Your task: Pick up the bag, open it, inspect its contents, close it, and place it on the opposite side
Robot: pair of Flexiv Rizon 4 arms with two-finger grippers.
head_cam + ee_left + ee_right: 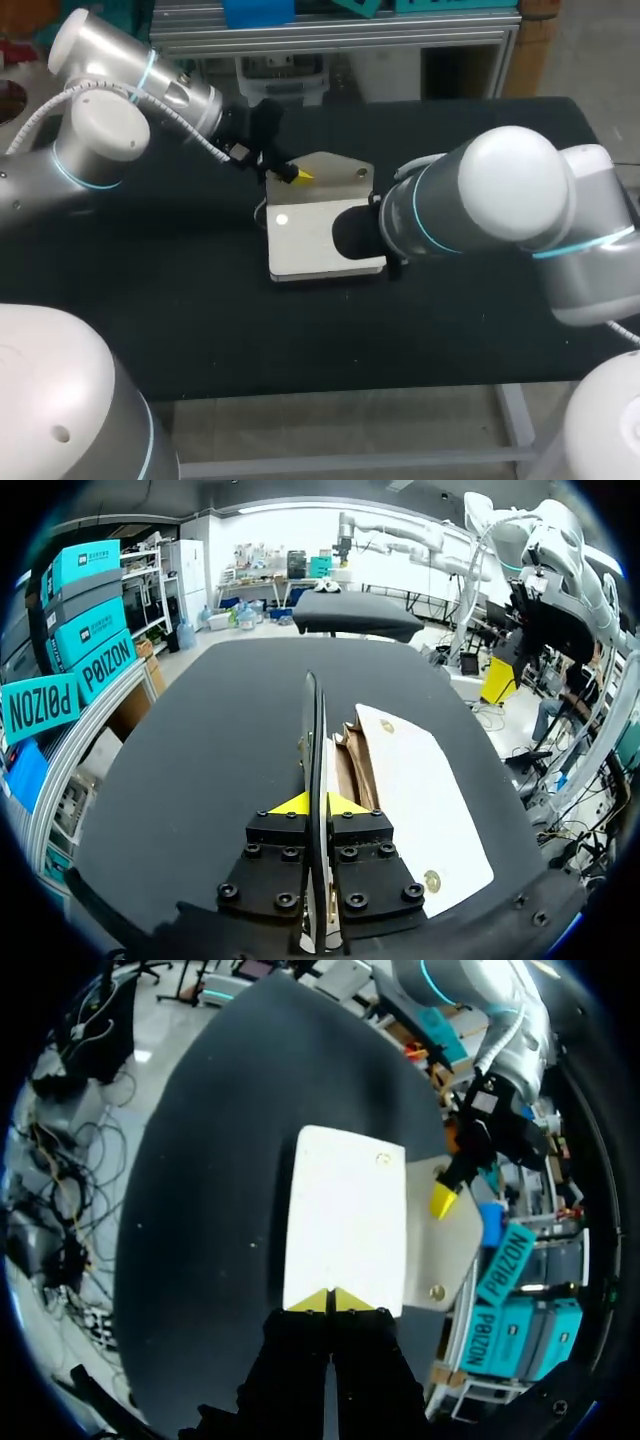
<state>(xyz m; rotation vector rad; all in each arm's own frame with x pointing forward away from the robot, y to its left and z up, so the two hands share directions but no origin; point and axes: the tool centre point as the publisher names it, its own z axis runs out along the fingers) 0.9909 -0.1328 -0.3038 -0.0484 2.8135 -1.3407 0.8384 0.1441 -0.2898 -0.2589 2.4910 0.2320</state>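
The table (200,330) has a flat black top, matt and evenly lit, with rounded far corners. Below its near edge a pale metal frame (360,466) shows, perhaps aluminium, with one leg at the right.

Held up over the middle of the desk (450,330): bag (305,245), flap (340,178) opening toward the far side. Clamping the flap's left edge: left gripper (298,176). Touching the bag's right edge: right gripper (328,1300).

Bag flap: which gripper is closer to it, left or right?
Left. The left gripper is clamped on the flap, holding it raised. The right gripper sits at the opposite edge of the bag, away from the flap.
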